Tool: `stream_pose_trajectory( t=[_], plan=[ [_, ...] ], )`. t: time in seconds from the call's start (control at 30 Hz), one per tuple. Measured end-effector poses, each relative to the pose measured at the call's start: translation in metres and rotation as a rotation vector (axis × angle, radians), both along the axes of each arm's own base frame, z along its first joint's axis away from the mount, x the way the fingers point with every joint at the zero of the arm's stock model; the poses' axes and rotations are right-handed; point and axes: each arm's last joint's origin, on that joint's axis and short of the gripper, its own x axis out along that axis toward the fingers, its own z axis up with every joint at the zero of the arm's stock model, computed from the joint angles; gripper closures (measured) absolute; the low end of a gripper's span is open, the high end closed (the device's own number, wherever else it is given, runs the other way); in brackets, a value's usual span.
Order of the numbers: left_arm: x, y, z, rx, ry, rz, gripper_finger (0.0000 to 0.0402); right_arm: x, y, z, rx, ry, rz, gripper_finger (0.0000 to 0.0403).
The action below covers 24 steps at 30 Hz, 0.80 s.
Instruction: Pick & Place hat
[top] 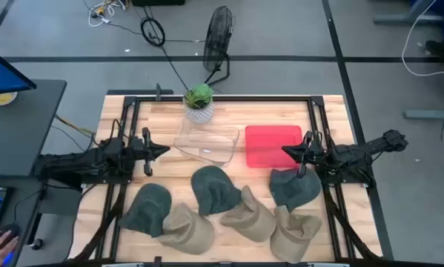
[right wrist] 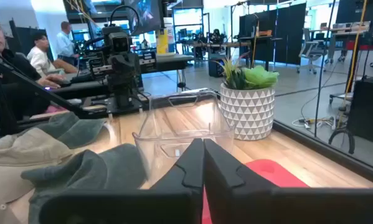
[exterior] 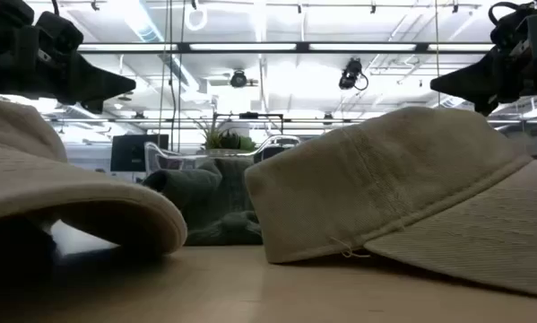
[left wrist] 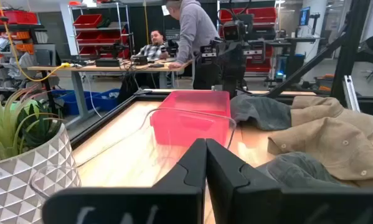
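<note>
Several hats lie on their brims and crowns along the table's near half: three dark green ones (top: 147,209) (top: 214,189) (top: 294,188) and three tan ones (top: 186,228) (top: 247,216) (top: 296,233). In the low view two tan hats (exterior: 402,188) (exterior: 62,188) fill the foreground, with a green hat (exterior: 196,206) behind. My left gripper (top: 166,150) (left wrist: 205,149) hovers shut over the table's left side, just beyond the hats. My right gripper (top: 285,150) (right wrist: 203,146) hovers shut by the red bin, just beyond the right green hat.
A clear plastic bin (top: 207,142) and a red bin (top: 273,145) stand mid-table between the grippers. A potted plant (top: 199,102) sits at the far edge. People work at desks beyond the table. Bare wood shows on the far left and far right.
</note>
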Motion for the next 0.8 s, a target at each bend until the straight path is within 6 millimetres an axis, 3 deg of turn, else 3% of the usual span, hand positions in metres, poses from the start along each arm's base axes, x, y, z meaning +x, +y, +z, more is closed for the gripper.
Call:
stream_pose_trajectory(
  t=[0.8],
  plan=[
    [0.0,0.0,0.0011,-0.034,-0.018,-0.001,0.039,0.0,0.0,0.0,0.0,0.0,0.0,0.0395]
  ],
)
